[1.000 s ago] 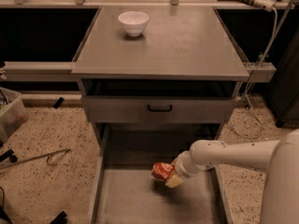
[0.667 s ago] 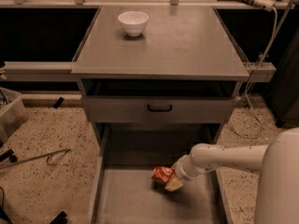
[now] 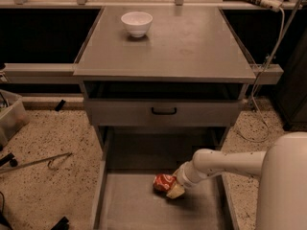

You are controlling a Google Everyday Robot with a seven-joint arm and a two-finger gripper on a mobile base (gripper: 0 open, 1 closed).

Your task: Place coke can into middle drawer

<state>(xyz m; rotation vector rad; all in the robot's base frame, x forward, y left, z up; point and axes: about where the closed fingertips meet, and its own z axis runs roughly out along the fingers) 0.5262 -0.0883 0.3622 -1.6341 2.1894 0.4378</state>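
The coke can (image 3: 162,181), red-orange with white lettering, lies on its side low over the floor of the middle drawer (image 3: 129,206), the wide grey tray pulled out at the bottom of the cabinet. My gripper (image 3: 171,188) reaches in from the right on a cream arm (image 3: 216,163) and is shut on the can's right end. One pale finger (image 3: 176,192) shows just below the can. The can's right end is hidden by the gripper.
A white bowl (image 3: 136,23) stands on the cabinet top (image 3: 182,47) at the back left. A closed drawer front with a black handle (image 3: 163,111) sits above the open tray. A bent metal rod (image 3: 41,162) and a plastic bin (image 3: 9,119) are on the speckled floor at left.
The gripper and the can have shifted slightly left and down inside the drawer. Nothing else has moved.
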